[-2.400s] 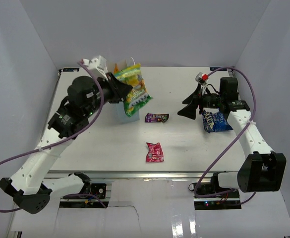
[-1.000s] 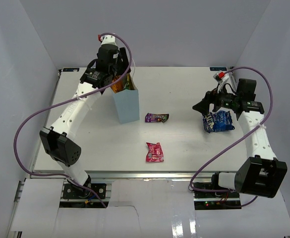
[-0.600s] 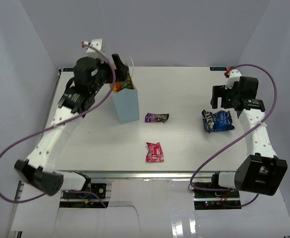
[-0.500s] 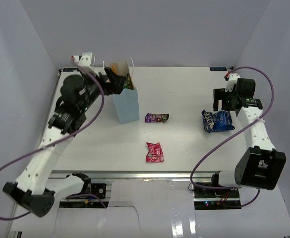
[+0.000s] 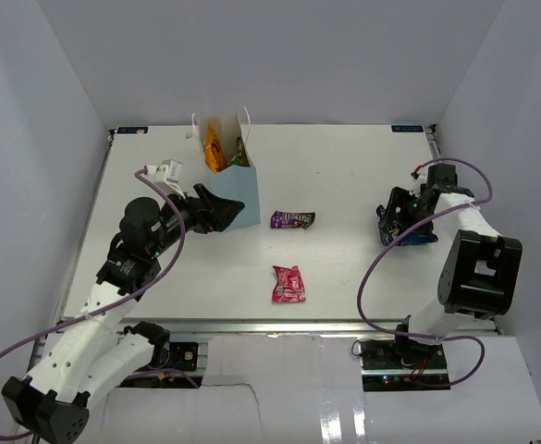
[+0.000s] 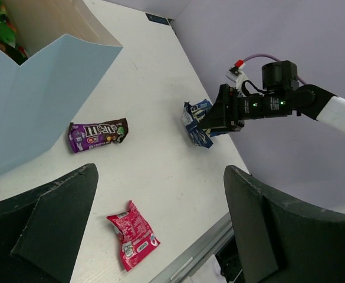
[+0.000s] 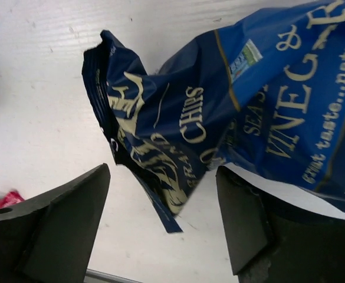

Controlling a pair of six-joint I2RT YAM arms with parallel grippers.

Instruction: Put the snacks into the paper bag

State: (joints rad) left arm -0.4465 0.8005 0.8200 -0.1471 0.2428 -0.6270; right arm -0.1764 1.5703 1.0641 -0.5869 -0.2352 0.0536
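The pale-blue paper bag (image 5: 237, 188) stands upright at the back left, with an orange packet (image 5: 213, 150) and a green one (image 5: 240, 154) poking out of its mouth. My left gripper (image 5: 222, 211) hangs open and empty, high at the bag's front-left side. A purple packet (image 5: 292, 219) and a pink-red packet (image 5: 288, 284) lie mid-table; both show in the left wrist view, purple packet (image 6: 97, 134), pink-red packet (image 6: 132, 234). My right gripper (image 5: 395, 215) is down over the dark blue bag (image 5: 422, 235), open, its fingers (image 7: 66, 218) straddling that dark blue bag's (image 7: 219, 130) corner with gaps either side.
The table's front rail (image 5: 279, 326) runs just below the pink-red packet. Purple-grey walls close in the left, back and right. Cables loop off both arms. The bag's thin white handles (image 5: 196, 125) stick up above its rim.
My left arm has pulled back from above the bag's mouth and dropped to its front-left, jaws opened wide. My right gripper has come down onto the dark blue bag.
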